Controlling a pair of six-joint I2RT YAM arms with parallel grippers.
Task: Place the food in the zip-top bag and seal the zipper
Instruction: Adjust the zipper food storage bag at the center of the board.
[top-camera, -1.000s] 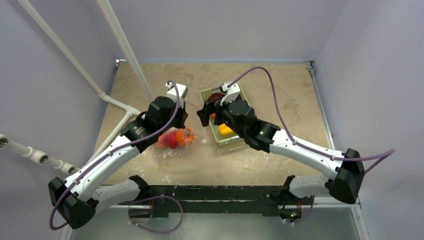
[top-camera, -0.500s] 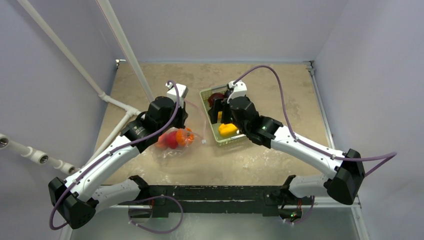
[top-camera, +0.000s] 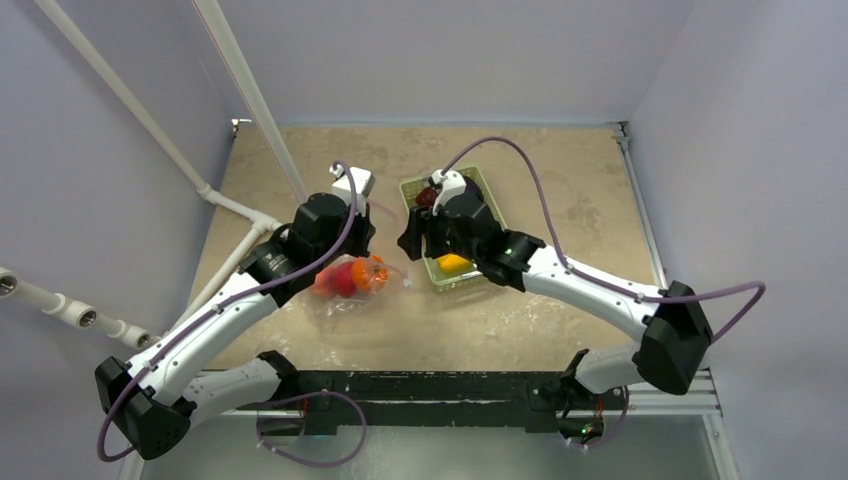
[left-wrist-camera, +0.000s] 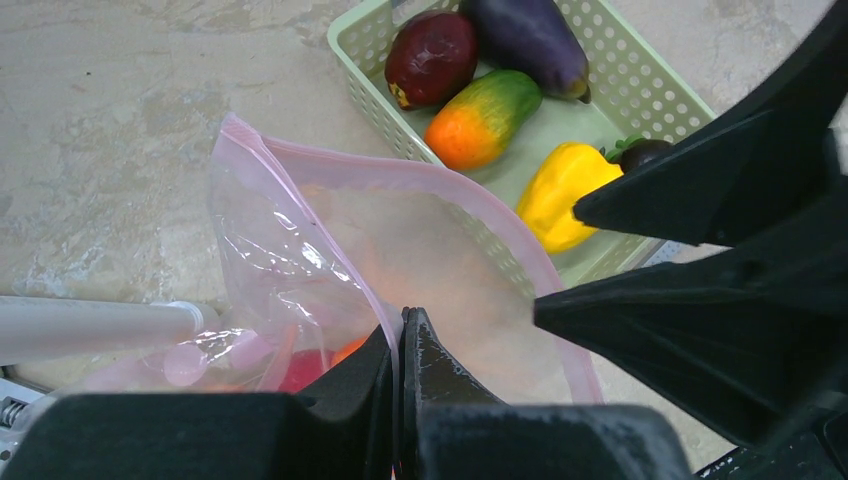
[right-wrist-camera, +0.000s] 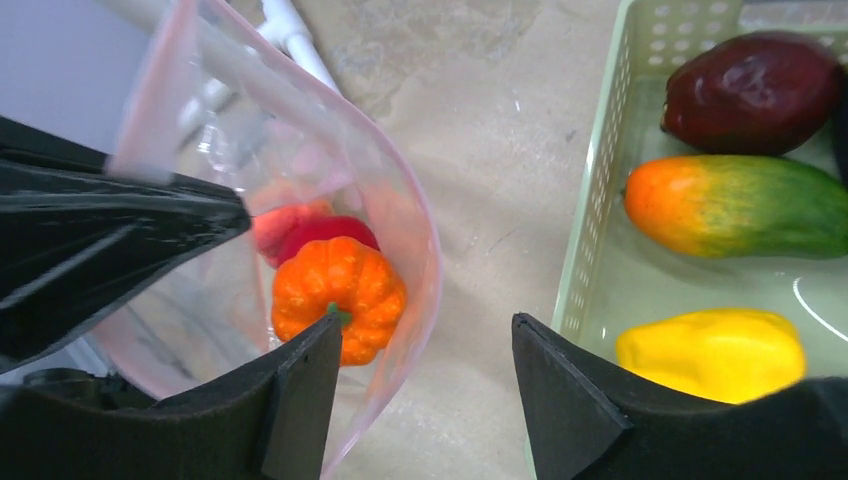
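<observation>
A beige, mottled surface (top-camera: 560, 200) sits boxed in by pale lilac walls, with white pipes (top-camera: 235, 205) along the left side.

From above, the left arm reaches to a clear bag (top-camera: 340, 305) lying left of centre. The left pincer (top-camera: 367, 233) is mostly hidden under its wrist at the bag's far end. An orange pumpkin (top-camera: 369, 272) and a red apple (top-camera: 342, 280) lie inside the bag. Just to the right stands a pale green basket (top-camera: 487, 185) holding a yellow pepper (top-camera: 453, 263) and a dark plum (top-camera: 428, 196). The right pincer (top-camera: 408, 236) hovers between bag and basket.

From the left wrist, the left pincer's fingers are pressed together, clamped on the pink zipper (left-wrist-camera: 400, 172) strip, holding the bag's mouth up and open. Beyond it the basket holds the plum, an eggplant (left-wrist-camera: 528, 38), an orange-green fruit (left-wrist-camera: 484, 104) and the pepper. The right pincer's black fingers fill the right side.

From the right wrist, the right pincer's fingers are spread apart above the bare surface, between the bag's open mouth and the basket's rim. The pumpkin and apple show through the mouth. The left pincer is a dark shape on the left, at the bag's rim.
</observation>
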